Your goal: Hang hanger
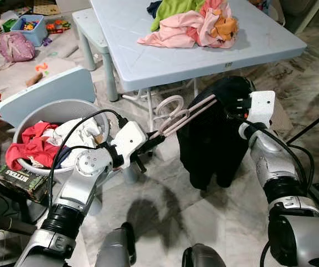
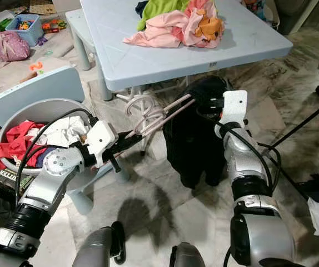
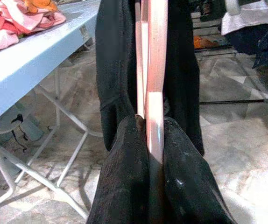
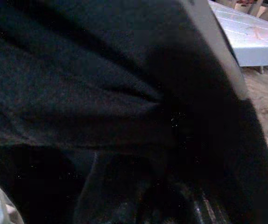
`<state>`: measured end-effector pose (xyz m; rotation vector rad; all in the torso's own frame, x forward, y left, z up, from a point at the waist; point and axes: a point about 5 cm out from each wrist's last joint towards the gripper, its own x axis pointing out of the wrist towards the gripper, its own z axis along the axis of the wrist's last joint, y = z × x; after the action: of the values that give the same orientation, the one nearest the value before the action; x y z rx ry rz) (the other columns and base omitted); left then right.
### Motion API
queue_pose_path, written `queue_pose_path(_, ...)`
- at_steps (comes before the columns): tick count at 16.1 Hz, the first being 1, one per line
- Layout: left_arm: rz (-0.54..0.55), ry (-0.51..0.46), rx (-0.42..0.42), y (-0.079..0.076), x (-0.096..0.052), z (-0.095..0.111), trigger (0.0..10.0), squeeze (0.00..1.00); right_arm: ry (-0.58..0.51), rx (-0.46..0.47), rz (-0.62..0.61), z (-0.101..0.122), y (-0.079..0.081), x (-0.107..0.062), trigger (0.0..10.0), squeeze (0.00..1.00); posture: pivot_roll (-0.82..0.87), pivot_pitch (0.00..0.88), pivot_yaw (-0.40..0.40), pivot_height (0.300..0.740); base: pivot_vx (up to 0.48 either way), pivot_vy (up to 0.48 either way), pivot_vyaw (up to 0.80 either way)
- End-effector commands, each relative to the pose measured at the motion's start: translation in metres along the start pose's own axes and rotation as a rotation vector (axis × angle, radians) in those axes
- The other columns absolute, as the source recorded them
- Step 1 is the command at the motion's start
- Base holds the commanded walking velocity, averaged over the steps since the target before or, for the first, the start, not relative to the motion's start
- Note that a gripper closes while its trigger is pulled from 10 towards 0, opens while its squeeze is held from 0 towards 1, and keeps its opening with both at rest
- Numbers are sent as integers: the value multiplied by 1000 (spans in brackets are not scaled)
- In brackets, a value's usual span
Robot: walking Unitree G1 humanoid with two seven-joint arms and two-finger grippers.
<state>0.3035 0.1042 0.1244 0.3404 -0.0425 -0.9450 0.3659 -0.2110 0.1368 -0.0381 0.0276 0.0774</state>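
A pink hanger is held out level in front of me, its hook curling up near my left gripper, which is shut on that end. In the left wrist view the black fingers clamp the pink hanger. A black garment hangs over the hanger's far end, below the table's front edge. My right gripper is at the top of that garment, its fingers shut in the cloth. Black cloth covers most of the right wrist view.
A light blue table stands just behind, carrying a pile of pink and green clothes. On my left a round laundry basket full of clothes sits on a blue chair. Thin black stand legs cross the floor at right.
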Motion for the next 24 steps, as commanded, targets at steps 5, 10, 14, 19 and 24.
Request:
queue_pose_path(5, 22, 86, 43, 0, -9, -15, 0, 0, -185, 16, -39, 35, -4, 2, 0, 0, -77, 83, -66, 740, 0, 0, 0)
queue_pose_path(10, -82, 207, 89, -16, -31, -37, 0, 0, -169, 15, -74, 35, -8, 3, 0, 0, -66, 85, -61, 740, 0, 0, 0)
queue_pose_path(14, -123, 211, 107, -16, -48, -31, 0, 0, -176, -102, -224, 40, -23, 2, 0, 0, -59, 84, -52, 740, 0, 0, 0)
queue_pose_path(19, 358, 57, -88, 7, -71, -23, 6118, 0, -187, -133, -342, 37, -40, -7, 0, 0, -30, 87, -32, 740, 0, 0, 0)
queue_pose_path(24, 599, -62, -117, 26, -68, -7, 10000, 0, -212, -161, -128, 29, -18, -16, 0, 0, -31, 77, -15, 740, 49, 0, 0)
